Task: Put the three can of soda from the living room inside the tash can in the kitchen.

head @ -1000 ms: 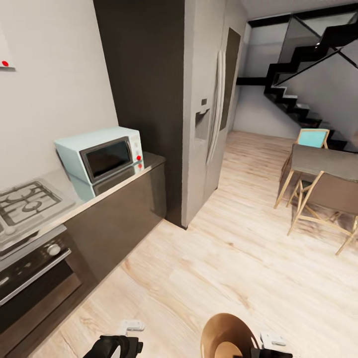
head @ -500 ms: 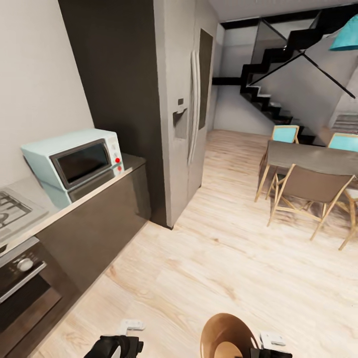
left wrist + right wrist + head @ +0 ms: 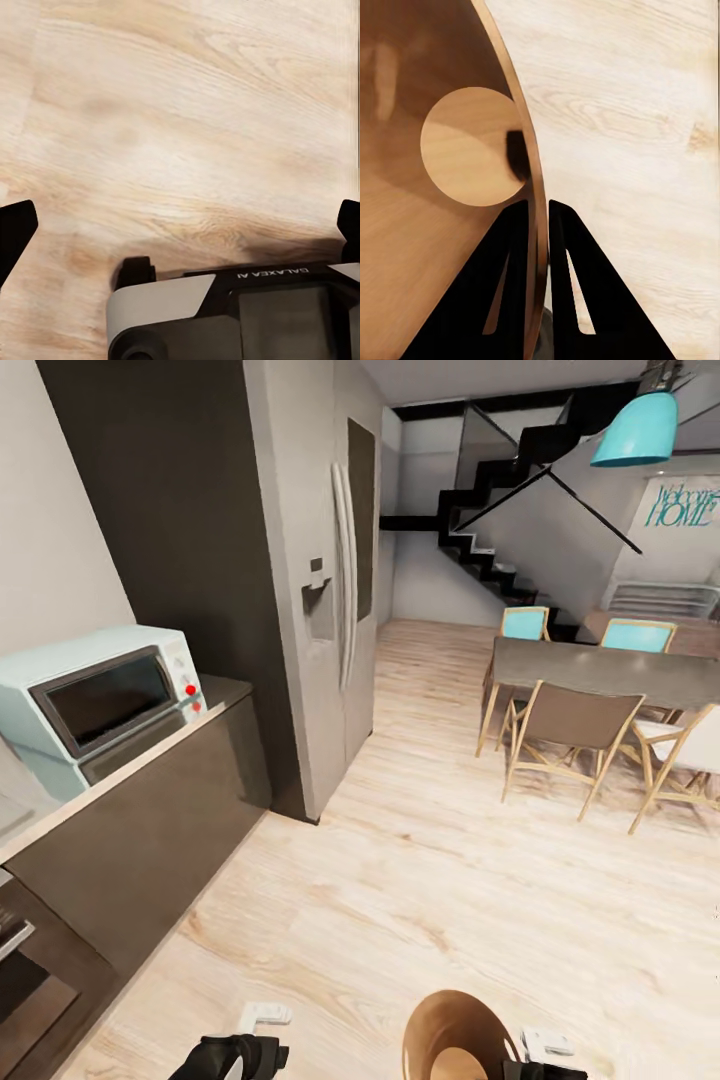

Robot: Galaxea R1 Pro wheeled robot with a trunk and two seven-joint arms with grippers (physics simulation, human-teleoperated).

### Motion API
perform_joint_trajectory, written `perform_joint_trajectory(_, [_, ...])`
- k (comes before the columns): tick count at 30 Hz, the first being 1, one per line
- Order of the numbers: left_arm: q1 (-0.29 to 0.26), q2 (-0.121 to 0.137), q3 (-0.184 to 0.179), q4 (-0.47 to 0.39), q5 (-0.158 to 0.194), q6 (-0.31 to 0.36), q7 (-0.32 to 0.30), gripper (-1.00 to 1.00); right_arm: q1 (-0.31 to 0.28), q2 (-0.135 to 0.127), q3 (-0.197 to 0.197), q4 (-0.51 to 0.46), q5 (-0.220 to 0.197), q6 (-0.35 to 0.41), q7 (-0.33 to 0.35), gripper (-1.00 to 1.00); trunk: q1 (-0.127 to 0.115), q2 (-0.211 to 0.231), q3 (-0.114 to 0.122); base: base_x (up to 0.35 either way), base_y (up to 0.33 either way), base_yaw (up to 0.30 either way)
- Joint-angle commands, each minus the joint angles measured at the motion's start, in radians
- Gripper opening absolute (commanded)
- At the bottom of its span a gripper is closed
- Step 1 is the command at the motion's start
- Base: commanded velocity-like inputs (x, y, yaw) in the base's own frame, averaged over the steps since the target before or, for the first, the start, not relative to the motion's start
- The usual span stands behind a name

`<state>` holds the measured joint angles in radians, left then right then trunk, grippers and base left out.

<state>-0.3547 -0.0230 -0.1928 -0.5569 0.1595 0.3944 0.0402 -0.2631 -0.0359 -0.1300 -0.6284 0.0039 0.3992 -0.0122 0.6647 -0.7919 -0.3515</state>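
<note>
The tash can, a tapered bin that is brown inside, hangs at the lower edge of the head view just in front of me. In the right wrist view my right gripper is shut on its thin rim, one finger inside and one outside. The bin's pale round bottom is bare. My left gripper is low on the left over the floor. In the left wrist view its dark fingertips stand wide apart, open and holding nothing. The soda cans are out of view.
I am in the kitchen. A dark counter with a pale-blue microwave and an oven runs along the left, then the steel fridge. A dining table with chairs stands right, stairs behind. Pale wood floor lies between.
The camera has swung to the right: hob, microwave and fridge slid left in the picture and the dining table came further in. Bin and grippers keep their place in the picture.
</note>
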Motion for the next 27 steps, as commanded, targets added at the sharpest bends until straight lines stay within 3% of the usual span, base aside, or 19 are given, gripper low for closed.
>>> perform_joint_trajectory(1, [0.0,0.0,0.0,0.0,0.0,0.0,0.0,1.0,0.0,0.0,-0.001,-0.001,-0.007,0.0,0.008,-1.0,0.0,0.0,0.0,0.057,0.0,-0.25])
perform_joint_trajectory(13, [0.0,0.0,0.0,0.0,0.0,-0.002,0.001,1.0,-0.001,0.001,0.0,-0.001,-0.007,-0.001,0.007,-1.0,0.0,0.0,0.002,0.14,-0.077,-0.25])
perform_joint_trajectory(27, [0.0,-0.001,0.0,0.0,-0.001,-0.003,0.001,1.0,-0.001,0.002,0.001,-0.001,-0.007,-0.001,0.007,-1.0,0.0,0.0,0.007,0.252,-0.136,-0.25])
